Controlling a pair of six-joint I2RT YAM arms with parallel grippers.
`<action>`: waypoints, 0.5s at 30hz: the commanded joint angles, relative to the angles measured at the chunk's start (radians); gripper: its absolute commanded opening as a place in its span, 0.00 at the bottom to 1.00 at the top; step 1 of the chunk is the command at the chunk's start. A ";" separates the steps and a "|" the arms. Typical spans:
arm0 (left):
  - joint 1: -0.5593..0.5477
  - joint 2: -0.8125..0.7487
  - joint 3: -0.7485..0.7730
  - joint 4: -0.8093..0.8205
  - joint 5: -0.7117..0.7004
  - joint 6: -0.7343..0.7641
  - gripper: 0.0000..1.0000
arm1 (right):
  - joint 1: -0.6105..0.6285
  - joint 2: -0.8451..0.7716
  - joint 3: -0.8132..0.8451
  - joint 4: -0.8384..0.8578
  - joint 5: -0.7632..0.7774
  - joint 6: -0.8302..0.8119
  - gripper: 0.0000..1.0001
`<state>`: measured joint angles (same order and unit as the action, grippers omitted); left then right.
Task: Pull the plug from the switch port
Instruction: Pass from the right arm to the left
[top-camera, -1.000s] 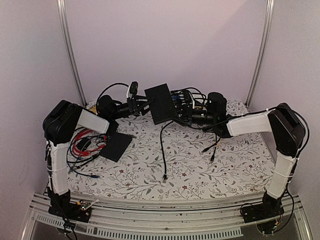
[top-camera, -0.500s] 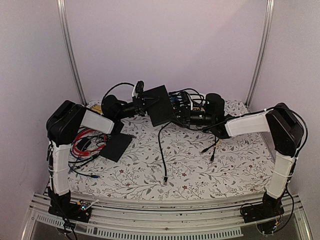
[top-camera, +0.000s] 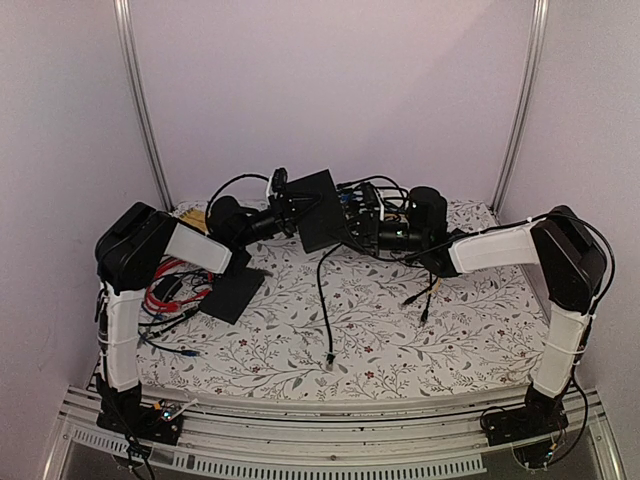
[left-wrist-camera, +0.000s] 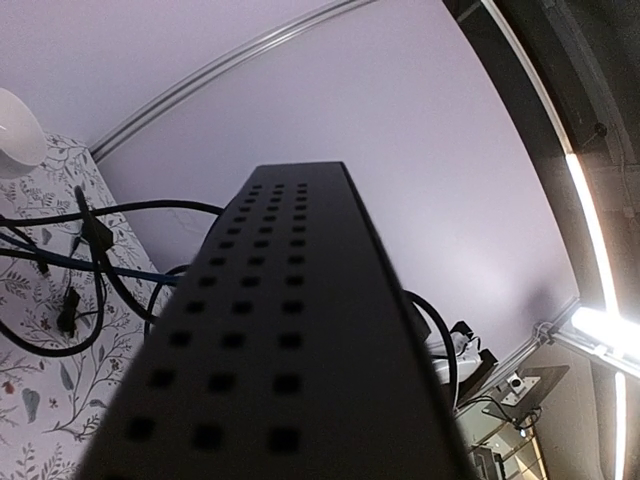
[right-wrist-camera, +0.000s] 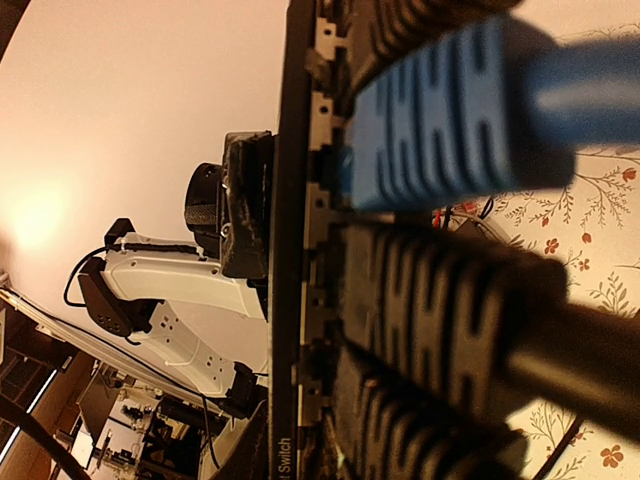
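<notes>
The switch (top-camera: 322, 208) is a flat black box held tilted above the table at the back. My left gripper (top-camera: 291, 210) is at its left edge. In the left wrist view the vented casing (left-wrist-camera: 270, 340) fills the lower middle of the frame and hides my fingers. My right gripper (top-camera: 366, 226) is at the port edge among the plugs. The right wrist view shows the port edge (right-wrist-camera: 290, 250) very close, with a blue plug (right-wrist-camera: 430, 130) above a black plug (right-wrist-camera: 450, 310) seated in sockets. The black plug lies along the gripper's line. The right fingers are hidden.
A thinner black slab (top-camera: 233, 292) lies on the floral cloth (top-camera: 470, 340) at the left, beside red and blue cables (top-camera: 165, 290). A loose black cable (top-camera: 322, 300) hangs from the switch toward the front. More cable ends (top-camera: 422, 298) lie at the right.
My left arm has moved right, so its gripper sits further over the switch's left edge. The switch and my right gripper have barely shifted.
</notes>
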<state>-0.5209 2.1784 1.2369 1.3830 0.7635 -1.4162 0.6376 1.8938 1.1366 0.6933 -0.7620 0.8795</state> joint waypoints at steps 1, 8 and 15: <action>-0.016 -0.017 -0.018 0.008 -0.038 0.004 0.46 | 0.018 -0.011 0.053 0.099 0.002 -0.063 0.02; -0.003 -0.032 -0.028 0.035 -0.062 -0.004 0.48 | 0.020 -0.027 0.031 0.095 0.000 -0.066 0.02; 0.008 -0.044 -0.025 0.027 -0.064 0.005 0.48 | 0.024 -0.040 0.007 0.093 0.004 -0.071 0.02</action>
<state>-0.5213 2.1742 1.2160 1.3869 0.7052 -1.4193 0.6518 1.8942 1.1358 0.6693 -0.7578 0.8635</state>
